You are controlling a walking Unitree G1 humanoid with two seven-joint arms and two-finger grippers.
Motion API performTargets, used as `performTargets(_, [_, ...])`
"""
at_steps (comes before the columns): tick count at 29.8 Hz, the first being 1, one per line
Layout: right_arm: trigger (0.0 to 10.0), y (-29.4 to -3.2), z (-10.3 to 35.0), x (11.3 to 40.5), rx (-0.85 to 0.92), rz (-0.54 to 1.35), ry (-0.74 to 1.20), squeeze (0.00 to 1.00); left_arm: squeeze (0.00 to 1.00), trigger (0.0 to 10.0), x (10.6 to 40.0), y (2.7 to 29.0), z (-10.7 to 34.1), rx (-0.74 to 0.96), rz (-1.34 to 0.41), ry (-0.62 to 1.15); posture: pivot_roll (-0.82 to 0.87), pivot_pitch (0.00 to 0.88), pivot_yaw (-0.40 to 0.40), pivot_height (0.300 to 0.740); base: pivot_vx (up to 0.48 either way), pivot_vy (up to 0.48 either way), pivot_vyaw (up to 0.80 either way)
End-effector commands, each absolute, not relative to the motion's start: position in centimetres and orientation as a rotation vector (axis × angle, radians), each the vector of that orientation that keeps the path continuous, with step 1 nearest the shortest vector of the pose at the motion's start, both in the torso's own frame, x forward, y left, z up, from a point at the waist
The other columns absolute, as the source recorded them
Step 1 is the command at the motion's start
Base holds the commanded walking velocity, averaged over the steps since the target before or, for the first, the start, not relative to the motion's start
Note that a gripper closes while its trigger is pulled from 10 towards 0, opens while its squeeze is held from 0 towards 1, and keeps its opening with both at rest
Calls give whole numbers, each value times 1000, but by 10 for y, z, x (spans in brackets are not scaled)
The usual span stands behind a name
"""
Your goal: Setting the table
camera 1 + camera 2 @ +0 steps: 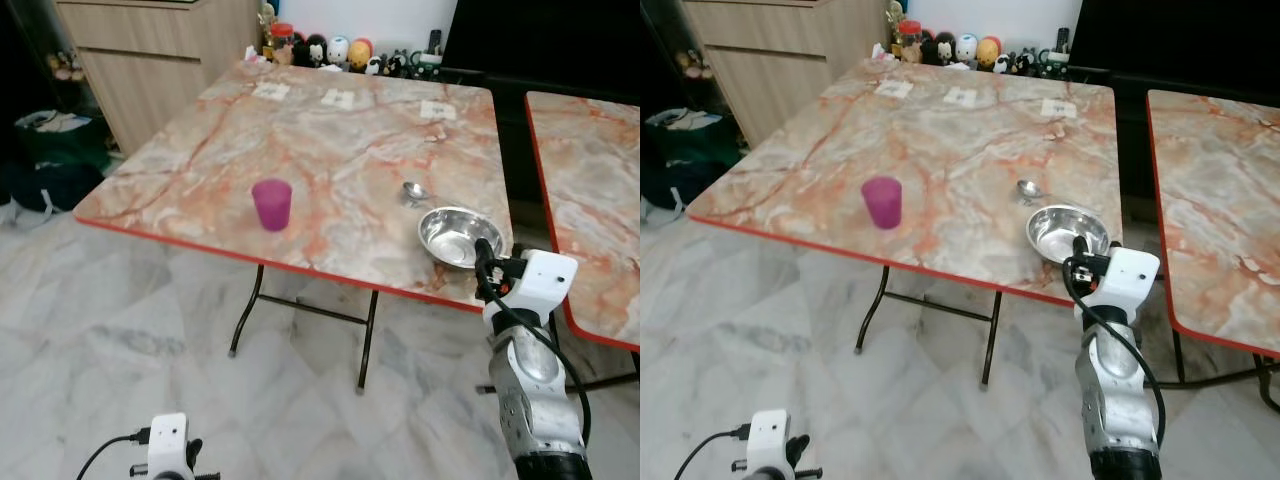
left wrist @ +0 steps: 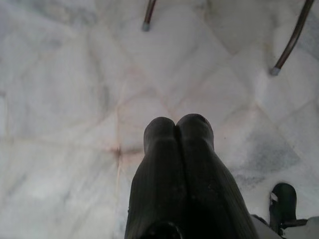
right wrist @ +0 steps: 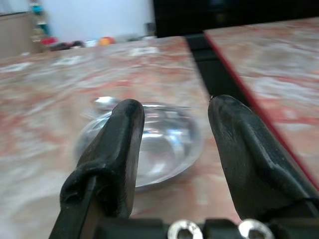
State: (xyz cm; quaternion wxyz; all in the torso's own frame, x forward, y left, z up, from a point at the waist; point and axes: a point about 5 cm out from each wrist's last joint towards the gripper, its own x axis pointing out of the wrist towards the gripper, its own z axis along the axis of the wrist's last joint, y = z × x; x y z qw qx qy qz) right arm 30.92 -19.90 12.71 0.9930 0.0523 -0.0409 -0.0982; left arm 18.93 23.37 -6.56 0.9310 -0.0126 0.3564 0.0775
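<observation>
My right gripper (image 3: pixel 172 144) sat at the near edge of the marble table (image 1: pixel 330 140), lower right of the head view, fingers spread apart and holding nothing. The steel bowl (image 1: pixel 459 236) lay flat on the table right in front of them; in the wrist view its rim showed between the two fingers (image 3: pixel 115 149), not touching as far as I could tell. A spoon (image 1: pixel 414 190) lay just behind the bowl, upper left of it. A purple cup (image 1: pixel 272 204) stood upright mid-frame, well apart from the bowl. Toys (image 1: pixel 340 50) lined the far edge, top center. A second table (image 1: pixel 590 160) stood at the right. My left gripper (image 2: pixel 177 149) hung low over the floor (image 2: pixel 65 99), fingers pressed together, empty.
</observation>
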Motion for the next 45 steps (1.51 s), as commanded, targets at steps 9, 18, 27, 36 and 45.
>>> performTargets(9, [10000, -206, 123, 306, 113, -231, -72, 0, 0, 10000, 188, 230, -68, -14, 140, 751, -8, 72, 2, 740, 182, 0, -267])
performTargets(18, [10000, -197, 126, 305, 162, -158, -75, 0, 0, 10000, 187, 230, -69, -17, 139, 754, -9, 75, 1, 740, 0, 0, 0])
performTargets(27, [10000, -192, 134, 305, 228, -71, -69, 1000, 0, 10000, 186, 230, -69, -14, 133, 760, -16, 76, 2, 740, 0, 0, 0])
performTargets(36, [10000, -197, 128, 316, 361, -154, 12, 0, 0, 10000, 183, 231, -71, -7, 131, 777, -4, 76, -1, 740, 0, 0, 0])
performTargets(45, [10000, -194, 112, 313, 421, -135, 129, 0, 0, 10000, 179, 232, -72, -7, 132, 790, -11, 78, 2, 740, 0, 0, 0])
